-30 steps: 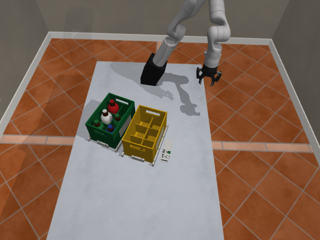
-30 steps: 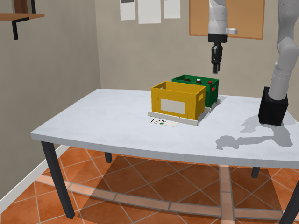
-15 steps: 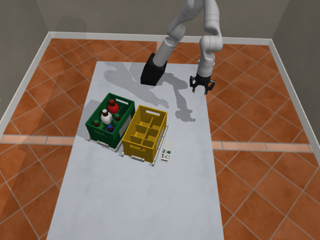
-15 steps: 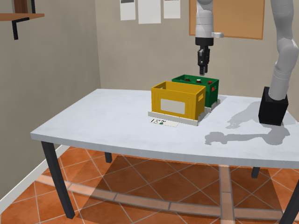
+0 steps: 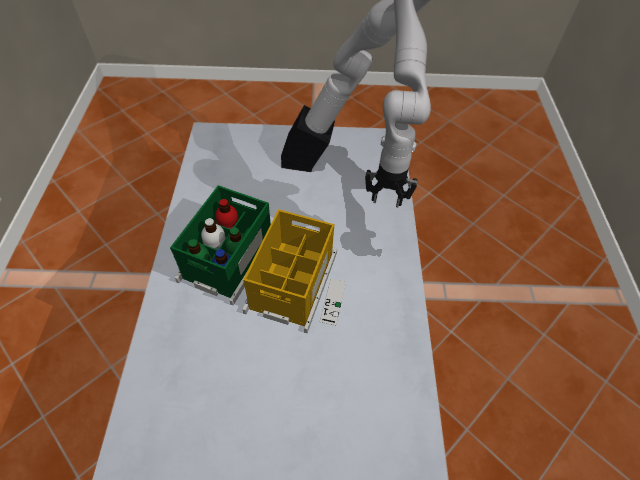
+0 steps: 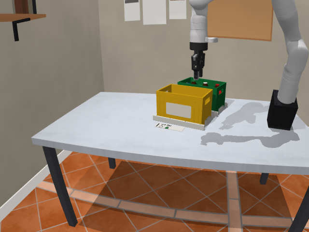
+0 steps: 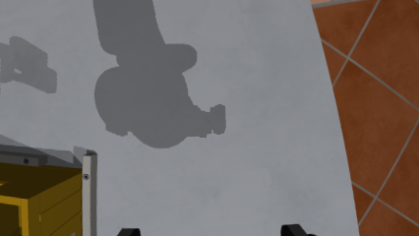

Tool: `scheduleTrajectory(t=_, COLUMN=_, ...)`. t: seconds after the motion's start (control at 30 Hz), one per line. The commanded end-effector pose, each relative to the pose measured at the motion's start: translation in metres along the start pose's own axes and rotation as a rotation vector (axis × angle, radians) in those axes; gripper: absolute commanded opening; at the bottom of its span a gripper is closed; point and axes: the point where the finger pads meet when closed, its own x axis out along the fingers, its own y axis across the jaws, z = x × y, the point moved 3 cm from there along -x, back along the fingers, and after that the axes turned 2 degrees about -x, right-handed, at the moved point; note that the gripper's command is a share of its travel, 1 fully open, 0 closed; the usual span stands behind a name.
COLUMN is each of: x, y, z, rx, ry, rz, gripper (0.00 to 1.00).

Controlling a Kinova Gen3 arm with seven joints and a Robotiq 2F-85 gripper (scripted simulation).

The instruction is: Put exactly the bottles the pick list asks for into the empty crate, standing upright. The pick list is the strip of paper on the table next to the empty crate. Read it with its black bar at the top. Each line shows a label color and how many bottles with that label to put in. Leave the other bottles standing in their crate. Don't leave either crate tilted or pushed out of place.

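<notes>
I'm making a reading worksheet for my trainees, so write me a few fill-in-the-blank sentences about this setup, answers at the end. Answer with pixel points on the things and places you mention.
1. The crate with no bottles in it (image 5: 275,302) (image 6: 162,105) (image 7: 61,197) is colored ____.
2. The bottle with the red cap (image 5: 226,214) stands in the ____ crate.
3. The pick list (image 5: 338,289) (image 6: 176,128) lies on the ____.
4. Between its fingertips, the pincer (image 5: 386,201) (image 6: 196,78) (image 7: 210,231) holds ____.

Missing words: yellow; green; table; nothing.
</notes>
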Motion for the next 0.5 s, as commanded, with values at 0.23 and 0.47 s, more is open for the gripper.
scheduleTrajectory(t=0.23, x=0.012, y=-0.021, z=0.042, rx=0.001, ry=-0.002, rz=0.000, gripper=0.67)
scheduleTrajectory(t=0.47, x=0.019, y=-0.031, z=0.064, rx=0.001, ry=-0.002, rz=0.000, gripper=0.67)
